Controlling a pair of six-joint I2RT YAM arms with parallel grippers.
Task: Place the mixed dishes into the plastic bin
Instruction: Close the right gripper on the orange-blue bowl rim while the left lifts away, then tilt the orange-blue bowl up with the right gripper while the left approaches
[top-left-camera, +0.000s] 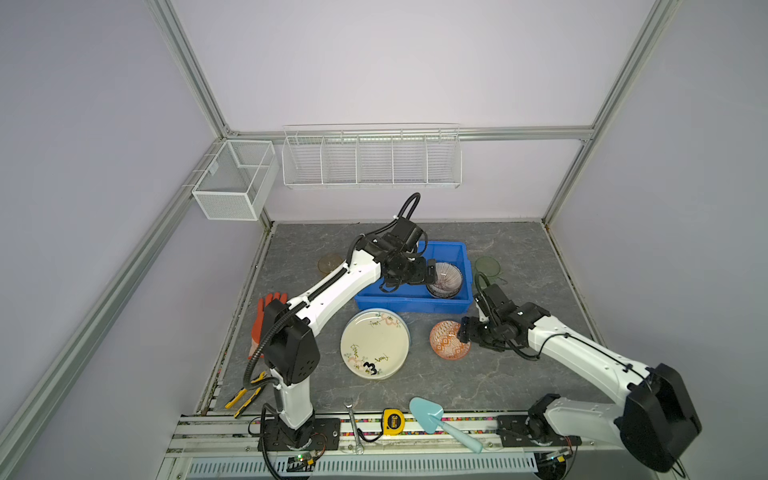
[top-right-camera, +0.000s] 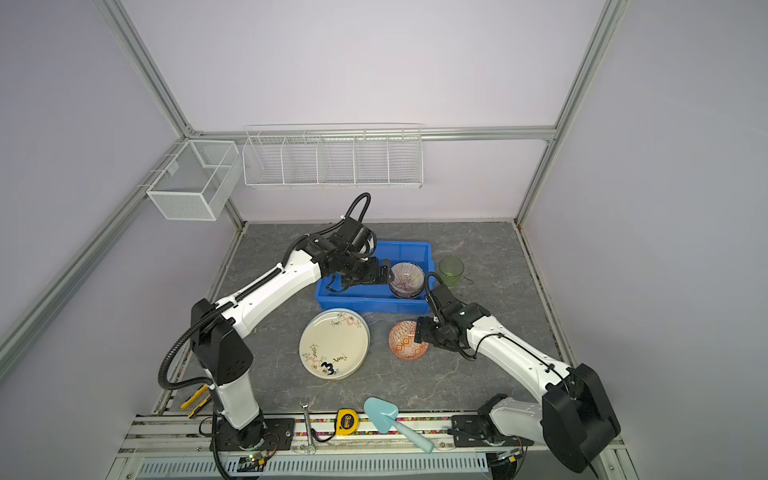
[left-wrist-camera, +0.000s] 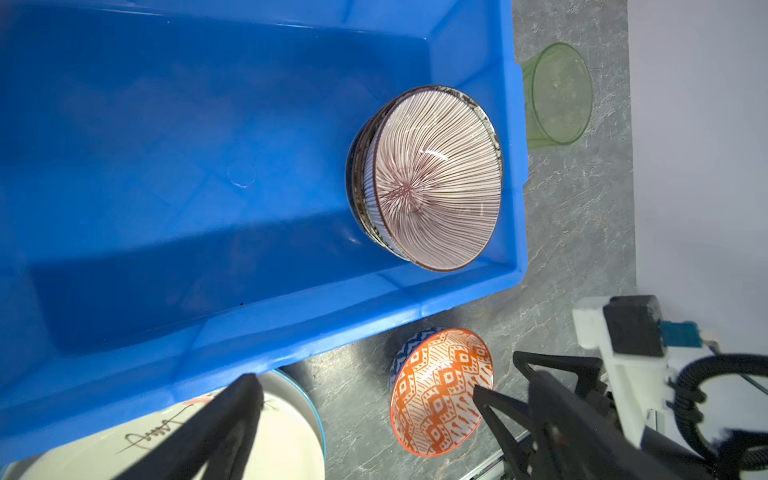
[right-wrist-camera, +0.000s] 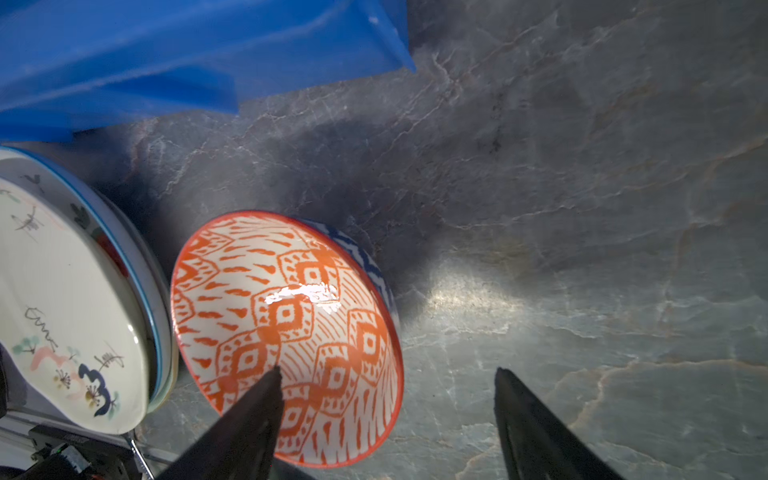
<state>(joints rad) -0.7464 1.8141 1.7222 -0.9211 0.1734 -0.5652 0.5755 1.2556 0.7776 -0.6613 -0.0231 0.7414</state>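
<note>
The plastic bin (top-left-camera: 411, 306) stands in the middle of the table (top-left-camera: 457, 386). In its corner at 4 o'clock sits a bowl with thin radial lines (left-wrist-camera: 432, 178), nested in a darker bowl. The left gripper (top-left-camera: 430, 272) hangs over the bin at 9 o'clock from this bowl, jaws wide apart, holding nothing.

At 6 o'clock from the bin lies the cream plate (top-left-camera: 374, 345) on another plate. A dark blue "3" is painted on it, but the thin black script on it is not readable.

At 5 o'clock the orange-white bowl (right-wrist-camera: 282, 316) sits in a blue-white bowl (right-wrist-camera: 368, 255). The right gripper (right-wrist-camera: 386, 370) is parted across the orange-white bowl's rim, one finger over the inside and one outside, and it grips nothing.

The green cup (top-right-camera: 451, 270) stands at 3 o'clock from the bin, and the amber cup (top-left-camera: 330, 262) at 9 o'clock. The label of the tape measure (top-left-camera: 392, 420) is too small to read.
</note>
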